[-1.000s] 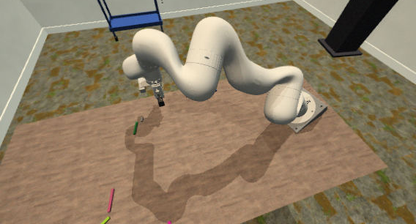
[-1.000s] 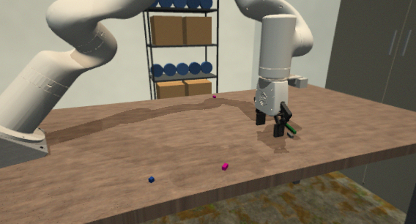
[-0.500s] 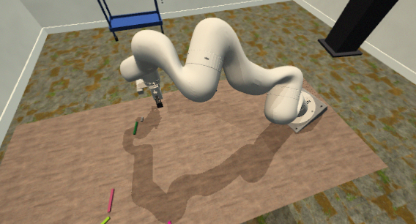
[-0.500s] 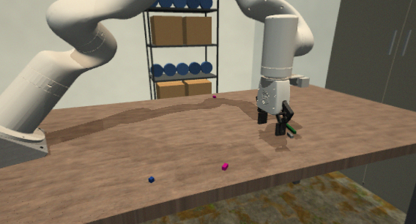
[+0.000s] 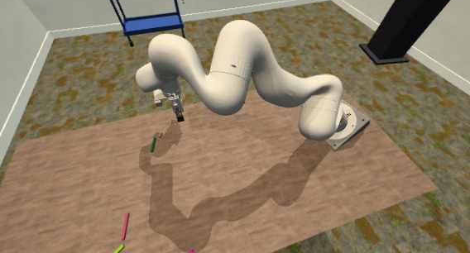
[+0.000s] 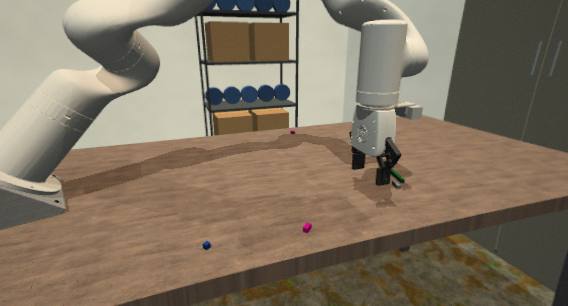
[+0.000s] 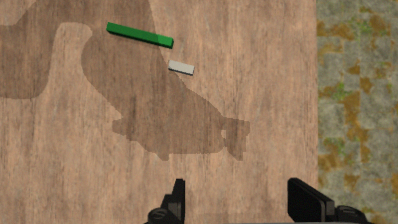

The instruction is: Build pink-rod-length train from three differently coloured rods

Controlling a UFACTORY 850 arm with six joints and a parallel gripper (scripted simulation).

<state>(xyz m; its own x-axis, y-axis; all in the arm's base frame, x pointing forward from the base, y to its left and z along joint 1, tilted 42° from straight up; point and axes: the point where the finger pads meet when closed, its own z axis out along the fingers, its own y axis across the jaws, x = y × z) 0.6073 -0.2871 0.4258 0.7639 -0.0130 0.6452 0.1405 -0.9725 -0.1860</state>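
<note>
My gripper (image 5: 179, 117) (image 6: 370, 170) (image 7: 236, 196) is open and empty, above the table beside the grey rod (image 5: 160, 135) (image 6: 396, 184) (image 7: 181, 67). The green rod (image 5: 153, 145) (image 6: 398, 175) (image 7: 140, 35) lies near the grey one, nearly parallel but offset sideways, with a gap between them. A pinkish-red rod (image 5: 125, 226) and a partly cut-off lime rod (image 5: 119, 249) lie at the lower left in the top view. A short magenta rod (image 6: 307, 227) and a blue cube (image 6: 206, 245) lie near the front edge in the exterior view. No touching rods are visible.
Another magenta piece (image 5: 191, 251) (image 6: 293, 132) is at the far side in the exterior view, cut off in the top view. The table edge (image 7: 316, 100) runs to the right of the gripper in the wrist view. The arm's shadow crosses the table.
</note>
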